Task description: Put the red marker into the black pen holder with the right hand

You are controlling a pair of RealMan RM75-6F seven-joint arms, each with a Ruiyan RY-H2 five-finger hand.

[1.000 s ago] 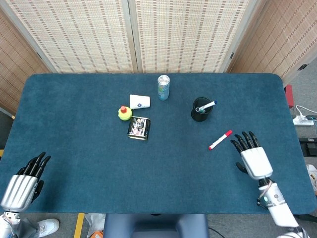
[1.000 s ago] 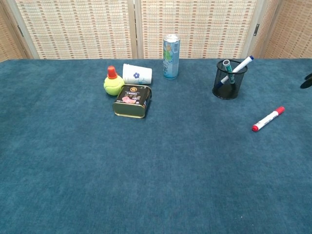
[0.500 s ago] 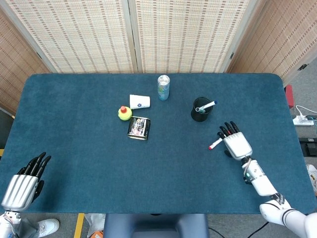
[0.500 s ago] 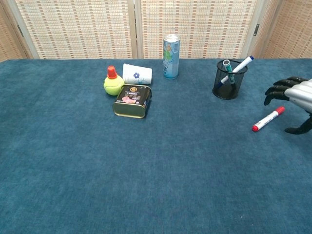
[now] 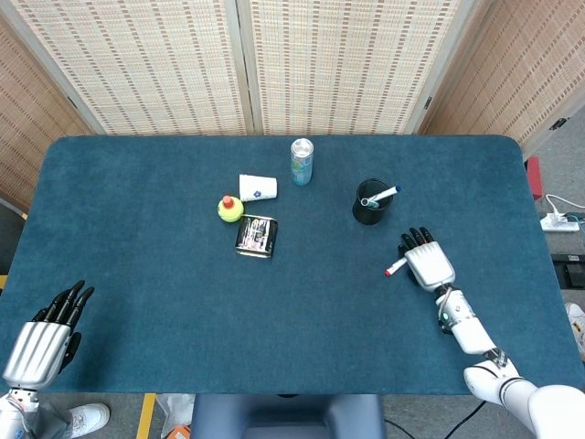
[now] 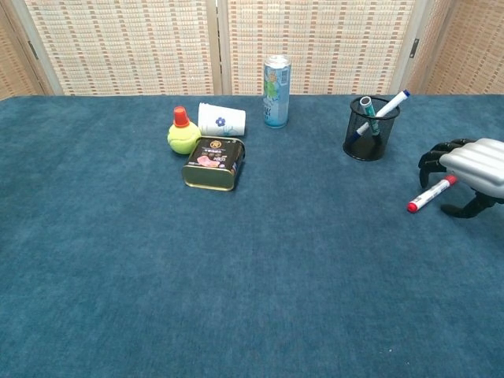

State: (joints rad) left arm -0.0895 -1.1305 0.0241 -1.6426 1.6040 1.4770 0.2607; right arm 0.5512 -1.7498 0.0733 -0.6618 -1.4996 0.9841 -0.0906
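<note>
The red marker (image 5: 394, 267) (image 6: 429, 194) lies flat on the blue table, in front and to the right of the black mesh pen holder (image 5: 368, 207) (image 6: 368, 134), which has two pens in it. My right hand (image 5: 428, 262) (image 6: 472, 165) hovers low over the marker's right end, its fingers arched down on the far side and its thumb on the near side. A gap shows around the marker, which lies on the cloth. My left hand (image 5: 41, 338) hovers at the table's near left corner, its fingers straight and holding nothing.
A drink can (image 5: 302, 161) stands at the back centre. A tipped paper cup (image 5: 258, 187), a yellow squeeze bottle with a red cap (image 5: 230, 208) and a dark tin (image 5: 256, 235) cluster to its left. The table's right edge (image 5: 548, 274) is near my right arm.
My right hand has moved left and forward from the table's right side to just over the marker, and its fingers have come down over it, still open. The marker and left hand have not moved.
</note>
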